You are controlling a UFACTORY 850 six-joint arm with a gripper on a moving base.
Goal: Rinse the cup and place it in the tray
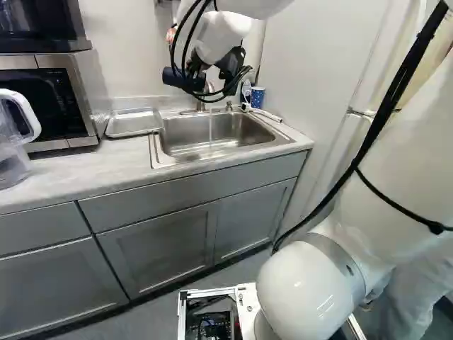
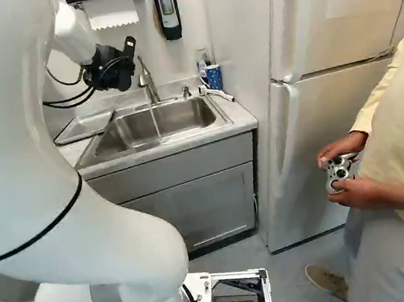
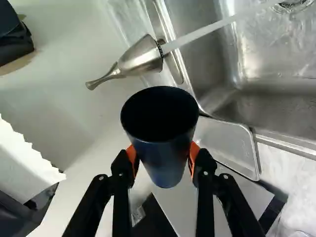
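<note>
Cup (image 3: 165, 170): dark blue, clear of the bench, its broad mouth showing in the wrist view; exact tilt hard to tell.
Pincer (image 3: 163, 153): closed on the cup, an orange pad (image 3: 194, 155) pressing from each side. The hold sits below the rim, which probably keeps the mouth free for water to enter and drain.
Faucet (image 3: 140, 58): just beyond the cup in the wrist view, turned on.
Stream (image 3: 212, 32): falls into the sink, passing outside the cup's mouth. The cup likely has to be brought under it if unrinsed; whether it is wet inside, I cannot tell.
Sink (image 2: 147, 124): under the stream, so runoff should stay off the bench.
Tray (image 1: 133, 122): on the bench (image 1: 64, 173) beside the sink, between it and the microwave (image 1: 60, 106); handy for a short, dripping transfer. The cup is not in it.
Paper cup (image 2: 214, 77): patterned blue, at the sink's far corner, on the side away from the tray, so out of the likely path.
</note>
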